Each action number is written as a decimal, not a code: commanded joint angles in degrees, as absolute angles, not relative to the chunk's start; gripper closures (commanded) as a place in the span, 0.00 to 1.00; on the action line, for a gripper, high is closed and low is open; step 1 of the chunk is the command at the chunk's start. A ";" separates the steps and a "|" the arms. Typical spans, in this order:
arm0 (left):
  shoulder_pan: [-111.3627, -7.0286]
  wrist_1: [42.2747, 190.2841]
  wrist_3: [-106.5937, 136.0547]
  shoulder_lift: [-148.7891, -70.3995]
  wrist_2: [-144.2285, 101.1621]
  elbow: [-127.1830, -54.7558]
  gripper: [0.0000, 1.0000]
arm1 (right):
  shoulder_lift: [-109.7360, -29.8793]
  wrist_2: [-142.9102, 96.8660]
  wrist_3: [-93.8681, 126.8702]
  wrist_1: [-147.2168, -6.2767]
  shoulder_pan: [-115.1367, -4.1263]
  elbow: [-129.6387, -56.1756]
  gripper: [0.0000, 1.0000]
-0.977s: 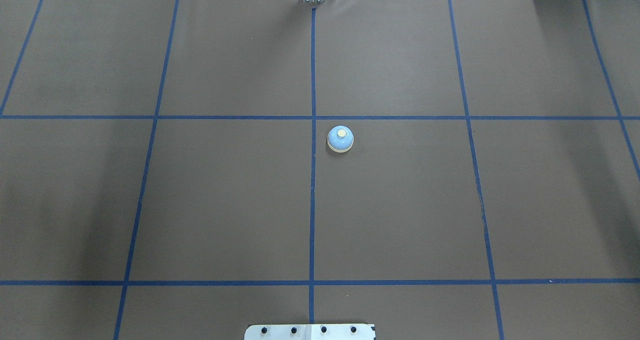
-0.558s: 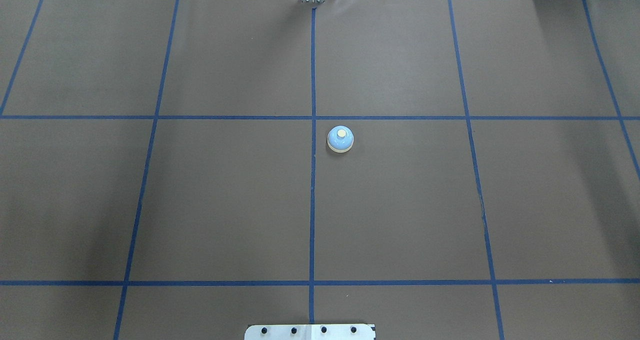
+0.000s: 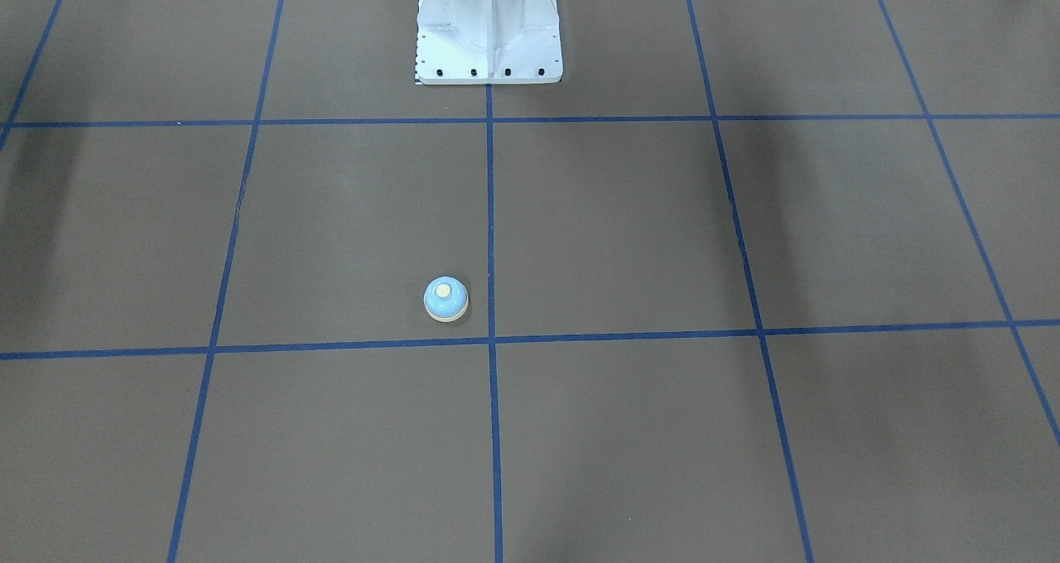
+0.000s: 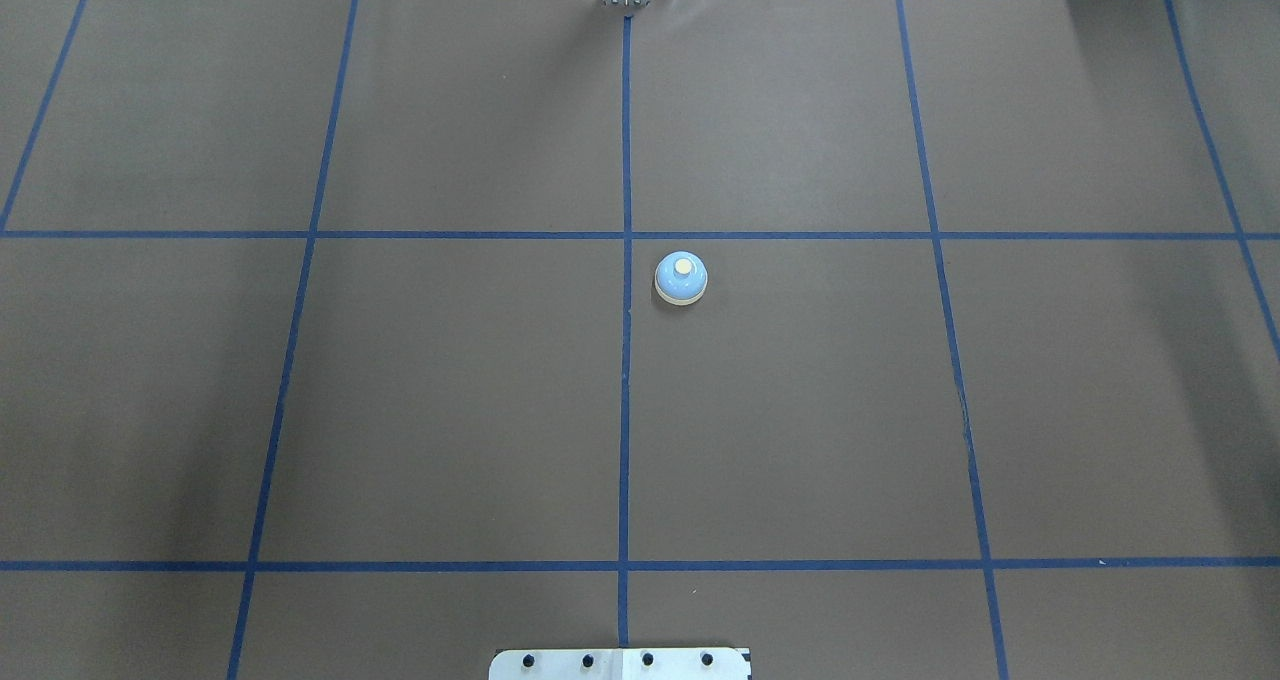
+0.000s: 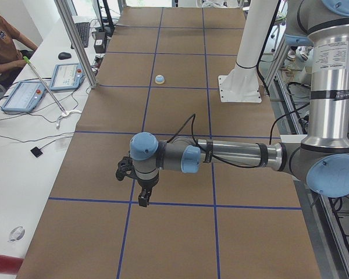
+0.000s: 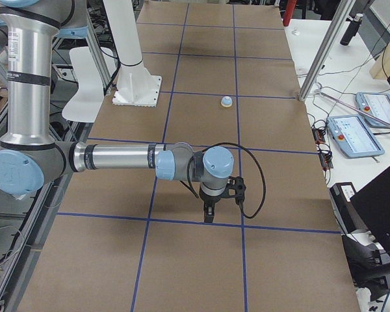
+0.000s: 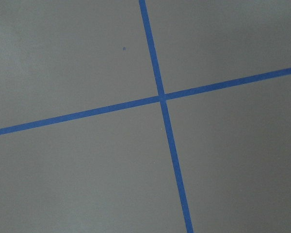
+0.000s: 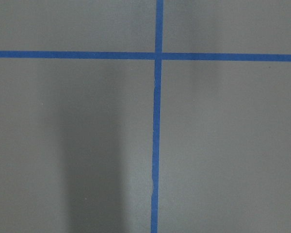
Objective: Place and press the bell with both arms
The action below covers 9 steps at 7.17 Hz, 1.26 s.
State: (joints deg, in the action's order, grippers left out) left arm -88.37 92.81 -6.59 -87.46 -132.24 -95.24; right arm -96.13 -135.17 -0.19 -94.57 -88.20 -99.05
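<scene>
The light-blue bell (image 4: 681,279) with its cream button stands upright on the brown mat, just right of the centre tape line. It also shows in the front view (image 3: 445,299), the left side view (image 5: 159,79) and the right side view (image 6: 227,101). My left gripper (image 5: 144,197) points down over a tape line, far from the bell. My right gripper (image 6: 209,213) points down over a tape line at the other end, also far from it. I cannot tell whether either is open or shut. Both wrist views show only mat and blue tape.
The white pedestal base (image 3: 489,25) stands at the robot's side of the table. Blue tape lines divide the mat (image 4: 450,400) into a grid. Teach pendants (image 5: 70,75) and cables lie on the white side table, where a person (image 5: 3,40) sits. A laptop (image 6: 377,214) is nearby.
</scene>
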 commanded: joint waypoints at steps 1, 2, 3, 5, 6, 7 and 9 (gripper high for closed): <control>-88.33 92.81 -6.59 -87.45 -132.28 -95.27 0.00 | -95.98 -135.18 -0.09 -94.57 -88.15 -99.14 0.00; -88.33 92.81 -6.59 -87.36 -132.28 -95.19 0.00 | -95.80 -135.18 -0.09 -94.57 -88.15 -99.14 0.00; -88.42 92.81 -6.59 -87.36 -132.36 -94.75 0.00 | -95.80 -135.18 -0.09 -94.57 -88.24 -99.23 0.00; -88.42 92.99 -6.42 -87.36 -132.36 -94.66 0.00 | -95.63 -135.18 0.53 -94.57 -88.16 -99.58 0.00; -88.42 93.08 -6.50 -87.36 -132.36 -94.75 0.00 | -95.63 -135.18 0.53 -94.57 -88.15 -99.58 0.00; -88.42 93.16 -6.50 -87.36 -132.36 -94.75 0.00 | -95.62 -135.18 0.53 -94.57 -88.15 -99.58 0.00; -88.42 93.25 -6.50 -87.36 -132.36 -94.48 0.00 | -95.45 -135.26 0.44 -94.48 -88.15 -99.49 0.00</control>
State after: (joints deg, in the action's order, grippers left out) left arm -88.42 93.17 -6.50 -87.36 -132.36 -94.64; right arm -95.54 -135.19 0.47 -94.52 -88.16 -99.54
